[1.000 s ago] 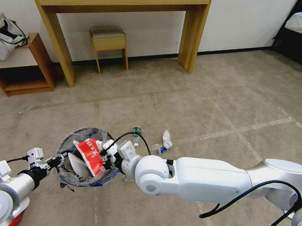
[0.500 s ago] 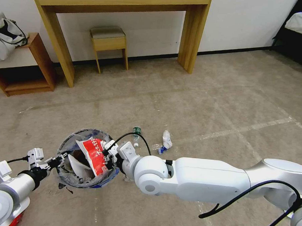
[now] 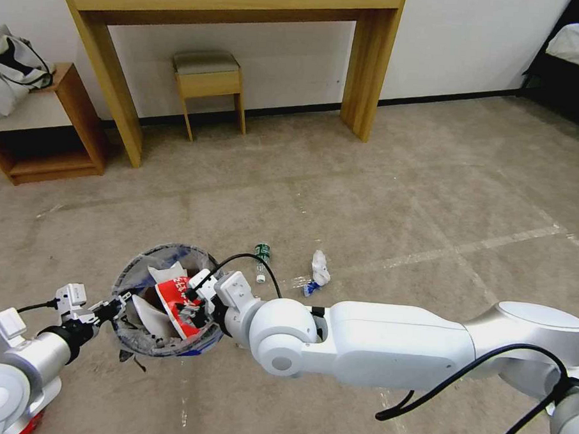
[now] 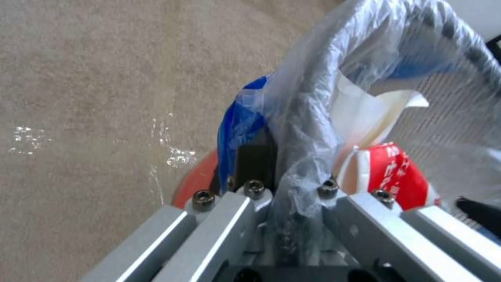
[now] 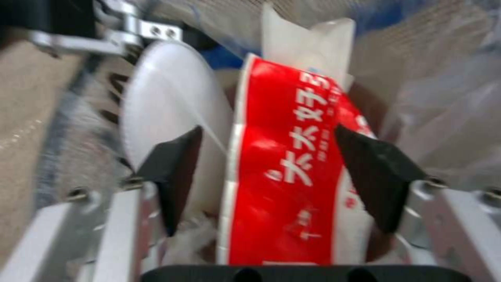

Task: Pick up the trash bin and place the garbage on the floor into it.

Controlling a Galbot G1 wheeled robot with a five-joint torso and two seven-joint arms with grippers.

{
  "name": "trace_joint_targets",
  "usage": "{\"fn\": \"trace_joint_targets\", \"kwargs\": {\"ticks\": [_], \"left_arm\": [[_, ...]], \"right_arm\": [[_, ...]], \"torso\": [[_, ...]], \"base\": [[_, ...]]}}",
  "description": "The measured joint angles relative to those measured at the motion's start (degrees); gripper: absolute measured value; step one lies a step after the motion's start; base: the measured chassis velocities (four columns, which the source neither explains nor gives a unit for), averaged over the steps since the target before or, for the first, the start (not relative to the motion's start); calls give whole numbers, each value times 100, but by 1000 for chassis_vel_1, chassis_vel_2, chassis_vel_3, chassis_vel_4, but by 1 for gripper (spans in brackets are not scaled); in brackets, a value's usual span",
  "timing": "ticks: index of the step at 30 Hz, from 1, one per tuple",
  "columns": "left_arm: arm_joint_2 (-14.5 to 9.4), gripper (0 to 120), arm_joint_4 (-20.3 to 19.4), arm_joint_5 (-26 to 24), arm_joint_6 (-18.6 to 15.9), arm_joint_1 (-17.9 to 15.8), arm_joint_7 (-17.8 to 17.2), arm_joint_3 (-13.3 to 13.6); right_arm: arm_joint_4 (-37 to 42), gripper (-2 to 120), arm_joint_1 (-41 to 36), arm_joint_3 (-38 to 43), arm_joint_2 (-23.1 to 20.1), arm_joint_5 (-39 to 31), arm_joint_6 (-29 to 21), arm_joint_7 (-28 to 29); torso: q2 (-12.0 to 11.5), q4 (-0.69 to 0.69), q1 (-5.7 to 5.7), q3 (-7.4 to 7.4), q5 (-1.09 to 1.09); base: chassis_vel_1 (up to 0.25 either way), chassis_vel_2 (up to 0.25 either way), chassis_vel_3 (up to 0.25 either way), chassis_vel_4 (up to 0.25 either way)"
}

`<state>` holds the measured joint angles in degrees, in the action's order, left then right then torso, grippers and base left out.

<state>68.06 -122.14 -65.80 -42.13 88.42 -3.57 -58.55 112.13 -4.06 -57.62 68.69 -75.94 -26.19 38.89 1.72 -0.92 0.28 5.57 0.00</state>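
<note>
The trash bin [image 3: 165, 250], lined with a clear-and-blue bag, hangs just above the floor [image 3: 368, 182], and my left gripper [image 3: 109, 310] is shut on its rim [image 4: 313, 98]. My right gripper [image 3: 191, 294] reaches into the bin's mouth. Its fingers [image 5: 172, 172] stand spread apart on either side of a red wrapper [image 5: 292, 156], which sits low in the bin beside a white insole [image 5: 162, 102]. Garbage lies on the carpet just beyond: a small green-labelled bottle [image 3: 262, 253], crumpled white paper [image 3: 320, 267] and a blue scrap [image 3: 310, 287].
A wooden desk [image 3: 366, 73] stands against the far wall with a small stool [image 3: 208, 79] under it. A low shelf [image 3: 50, 130] with a bag is at the left, and a bed [image 3: 578, 44] is at the far right. Open carpet stretches to the right.
My right gripper has opened and let go of the red wrapper in the bin. The left gripper still holds the rim.
</note>
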Motion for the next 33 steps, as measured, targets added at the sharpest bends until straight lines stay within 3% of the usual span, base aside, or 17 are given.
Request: {"fn": "trace_joint_targets", "kwargs": {"ticks": [1, 3, 9, 28, 33], "left_arm": [[0, 1, 0, 0, 0, 0, 0, 0], [9, 1, 20, 11, 2, -3, 4, 0], [15, 1, 62, 36, 2, -2, 19, 0], [16, 1, 134, 66, 2, 41, 20, -51], [17, 1, 105, 68, 1, 89, 20, -129]], "right_arm": [[0, 71, 0, 0, 0, 0, 0, 0], [65, 85, 21, 24, 65, -23, 9, -5], [190, 100, 34, 94, 84, -33, 21, -8], [753, 100, 16, 529, -123, -183, -11, 109], [1030, 100, 1, 836, -466, -211, -19, 123]], "torso": [[0, 0, 0, 0, 0], [0, 0, 0, 0, 0], [0, 0, 0, 0, 0], [0, 0, 0, 0, 0], [0, 0, 0, 0, 0]], "base": [[0, 0, 0, 0], [0, 0, 0, 0], [0, 0, 0, 0], [0, 0, 0, 0], [0, 0, 0, 0]]}}
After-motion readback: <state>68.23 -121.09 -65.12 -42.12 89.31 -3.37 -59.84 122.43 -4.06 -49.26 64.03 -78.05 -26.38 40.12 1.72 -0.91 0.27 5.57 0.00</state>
